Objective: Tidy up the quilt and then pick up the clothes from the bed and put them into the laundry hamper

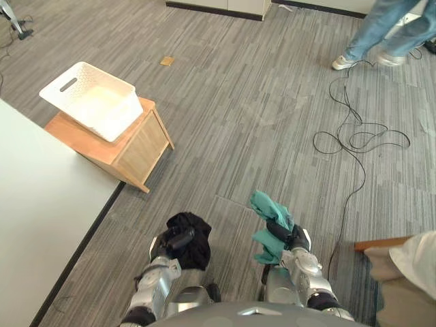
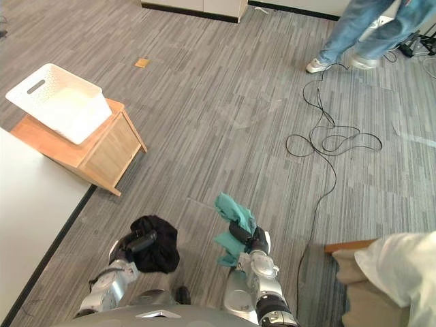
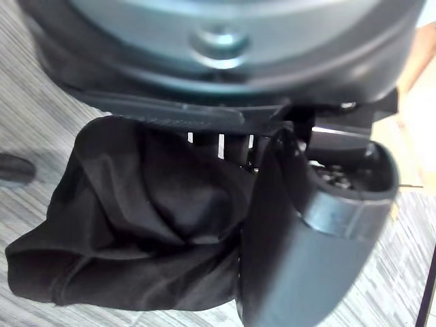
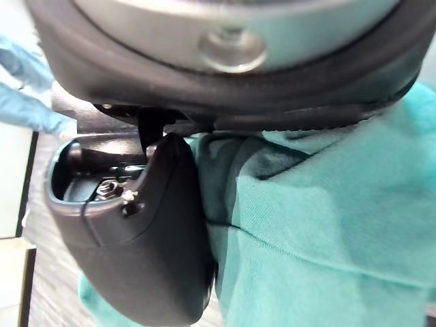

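Observation:
My left hand [image 1: 174, 241] is shut on a bunched black garment [image 1: 193, 238] held low in front of me over the carpet; the left wrist view shows that black cloth [image 3: 143, 218] pressed behind the thumb [image 3: 306, 231]. A teal garment [image 1: 271, 221] sticks up out of my right hand [image 1: 289, 240], which is shut on it; its teal folds [image 4: 327, 231] lie against the thumb [image 4: 146, 231]. The white laundry hamper [image 1: 92, 99] sits tilted on a small wooden cabinet [image 1: 129, 146], ahead and to the left. A white wall [image 1: 41, 204] runs along the left.
A black cable [image 1: 354, 139] loops over the grey carpet ahead on the right. A person in jeans [image 1: 392, 30] walks at the far right. A wooden piece with pale cloth [image 1: 409, 262] lies at the lower right. Open carpet stretches between me and the cabinet.

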Controlling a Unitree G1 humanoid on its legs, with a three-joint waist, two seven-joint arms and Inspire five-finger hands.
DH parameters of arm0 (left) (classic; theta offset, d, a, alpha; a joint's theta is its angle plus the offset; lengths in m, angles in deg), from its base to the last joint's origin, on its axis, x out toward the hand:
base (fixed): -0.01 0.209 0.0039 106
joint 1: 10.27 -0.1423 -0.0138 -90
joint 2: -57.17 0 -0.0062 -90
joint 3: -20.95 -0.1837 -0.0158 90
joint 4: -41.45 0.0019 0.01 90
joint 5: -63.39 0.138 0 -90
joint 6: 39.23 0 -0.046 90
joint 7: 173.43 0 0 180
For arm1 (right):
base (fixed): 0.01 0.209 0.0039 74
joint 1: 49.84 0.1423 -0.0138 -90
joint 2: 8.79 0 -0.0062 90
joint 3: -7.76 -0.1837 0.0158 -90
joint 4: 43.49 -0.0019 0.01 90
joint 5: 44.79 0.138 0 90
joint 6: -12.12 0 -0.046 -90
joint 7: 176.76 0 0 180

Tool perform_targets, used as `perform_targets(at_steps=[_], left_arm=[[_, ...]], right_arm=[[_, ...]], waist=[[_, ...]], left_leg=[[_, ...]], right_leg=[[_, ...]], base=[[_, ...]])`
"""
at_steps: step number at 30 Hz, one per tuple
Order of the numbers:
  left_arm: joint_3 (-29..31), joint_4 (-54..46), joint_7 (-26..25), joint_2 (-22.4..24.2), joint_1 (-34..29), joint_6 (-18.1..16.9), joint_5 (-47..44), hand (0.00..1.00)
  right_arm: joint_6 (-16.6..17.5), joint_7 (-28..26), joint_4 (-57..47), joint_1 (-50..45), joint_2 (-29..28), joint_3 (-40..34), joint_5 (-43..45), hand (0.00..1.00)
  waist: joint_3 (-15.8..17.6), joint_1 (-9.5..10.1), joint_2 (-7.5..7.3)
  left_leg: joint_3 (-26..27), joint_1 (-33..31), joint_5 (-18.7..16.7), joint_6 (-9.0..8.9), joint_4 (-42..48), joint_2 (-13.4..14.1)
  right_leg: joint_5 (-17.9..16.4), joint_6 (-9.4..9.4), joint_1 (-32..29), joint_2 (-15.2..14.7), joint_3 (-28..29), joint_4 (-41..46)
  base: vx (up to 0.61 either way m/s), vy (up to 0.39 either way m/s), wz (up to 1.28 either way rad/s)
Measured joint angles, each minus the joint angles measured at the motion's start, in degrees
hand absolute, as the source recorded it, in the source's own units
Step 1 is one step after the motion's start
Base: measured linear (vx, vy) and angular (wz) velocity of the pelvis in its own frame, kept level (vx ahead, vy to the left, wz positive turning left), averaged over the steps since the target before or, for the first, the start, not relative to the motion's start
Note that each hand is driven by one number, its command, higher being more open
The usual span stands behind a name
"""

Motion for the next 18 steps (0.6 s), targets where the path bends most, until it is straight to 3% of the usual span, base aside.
perform_targets(at_steps=[1,2,4,5,6,8,10,11,12,13,14,15,17,18], left_arm=[[-0.01,-0.06,0.02,-0.01,0.45,-0.09,0.01,0.00],[0.16,-0.19,0.03,-0.04,1.08,-0.48,0.05,0.00],[0.19,-0.20,0.04,-0.22,1.22,-0.96,0.06,0.00],[0.59,0.52,-0.18,-0.05,1.34,-1.11,0.08,0.00],[0.67,1.58,-0.40,0.94,1.92,-1.04,0.15,0.00],[0.48,4.08,-0.05,1.86,3.52,-0.97,1.69,0.00],[0.06,4.30,0.61,2.57,3.26,-0.99,2.11,0.00],[0.11,4.29,1.32,3.18,2.66,-0.99,2.20,0.00],[0.15,3.79,1.65,3.88,0.86,-1.02,2.20,0.00],[0.13,2.87,1.73,4.00,-0.64,-0.92,1.94,0.00],[0.16,0.92,1.99,4.12,-2.57,-0.86,1.75,0.00],[0.18,-1.50,2.30,4.11,-4.24,-0.86,1.49,0.00],[0.20,-3.64,2.44,4.05,-5.69,-0.85,1.46,0.00],[0.59,-5.75,2.41,4.04,-6.42,-1.13,1.32,0.00]], right_arm=[[0.14,0.02,-0.26,-0.02,0.00,-0.05,0.05,0.00],[0.45,0.11,-1.35,-0.07,-0.07,-0.03,0.08,0.00],[0.70,0.32,-2.00,-0.69,-0.13,0.18,0.09,0.00],[0.73,0.67,-1.64,-1.19,0.04,0.25,0.09,0.00],[0.48,0.71,-0.92,0.44,0.72,0.12,0.06,0.00],[0.32,1.09,0.07,3.07,-0.21,-1.76,0.08,0.00],[0.41,0.96,-0.05,2.24,-0.01,-1.42,0.05,0.00],[0.41,0.87,-0.16,1.68,0.07,-0.24,0.01,0.00],[0.36,0.81,-0.13,-0.04,0.39,2.22,-0.04,0.00],[0.29,0.77,-0.15,-0.68,0.48,3.42,-0.09,0.00],[0.11,0.79,-0.17,-1.15,0.50,4.65,-0.12,0.00],[-0.30,0.87,-0.18,-1.11,0.32,5.67,-0.13,0.00],[-0.39,1.01,-0.16,-0.27,0.27,7.25,-0.21,0.00],[-0.49,1.02,-0.16,0.87,0.22,8.11,-0.31,0.00]], waist=[[0.10,-0.22,0.20],[0.03,-1.16,0.23],[-0.77,-1.22,-1.34],[-1.04,-1.36,-1.88],[-0.67,-0.69,0.35],[0.01,-1.28,0.57],[0.01,-1.47,0.70],[0.17,-1.30,0.99],[0.54,-1.00,1.87],[0.61,-0.88,2.33],[0.83,-0.57,3.02],[1.16,0.15,3.51],[1.35,2.74,3.22],[1.40,4.02,3.15]], left_leg=[[-0.33,0.67,-0.20,-0.40,0.22,0.89],[-1.00,2.44,-1.71,-3.31,0.56,2.73],[-0.85,4.22,-3.84,-6.90,0.56,2.68],[-1.16,7.09,-6.52,-10.83,0.53,3.21],[-0.63,7.04,-6.30,-10.72,0.84,5.10],[-1.19,8.34,0.31,-9.86,0.41,5.73],[-1.37,8.43,4.56,-10.21,5.17,6.92],[-2.66,6.34,7.92,-9.83,13.47,7.90],[-3.73,1.45,17.50,-10.87,27.81,9.83],[-4.45,-1.11,18.94,-11.75,34.54,10.72],[-4.83,-5.95,16.56,-12.18,45.98,12.29],[-4.33,-12.30,11.66,-11.94,57.06,13.68],[-2.27,-20.48,5.92,-10.51,61.35,12.99],[-1.52,-24.79,2.85,-9.87,58.62,11.82]], right_leg=[[0.49,0.05,-1.09,1.43,0.01,-5.03],[5.54,0.22,-2.33,3.70,-0.02,-20.56],[12.82,0.61,-2.65,3.98,0.31,-34.72],[28.96,-3.19,-2.52,3.87,0.21,-37.41],[26.50,-2.96,-3.40,6.00,0.05,-35.12],[19.10,-5.37,-5.42,6.98,0.55,-25.54],[16.20,-5.69,-2.67,8.18,0.17,-24.90],[14.34,-5.54,0.62,9.85,-0.10,-26.01],[12.99,-5.33,6.75,11.90,0.51,-29.98],[12.63,-5.85,9.56,12.93,1.09,-32.41],[12.31,-6.44,12.84,14.31,1.78,-34.76],[11.71,-7.31,16.28,15.52,2.61,-36.29],[10.54,-7.77,20.12,15.78,5.29,-38.08],[10.21,-7.71,22.25,15.73,6.78,-39.71]], base=[[0.54,-0.205,0.55],[0.59,-0.258,0.47],[0.67,-0.312,0.41],[0.58,-0.262,0.03],[0.64,-0.279,-0.17],[0.53,-0.268,-0.30],[0.51,-0.252,-0.12],[0.67,-0.264,-0.22],[0.55,-0.165,-0.27],[0.53,-0.082,-0.33],[0.33,-0.012,-0.33],[0.39,-0.030,-0.37],[0.42,-0.015,-0.55],[0.39,0.013,-0.59]])
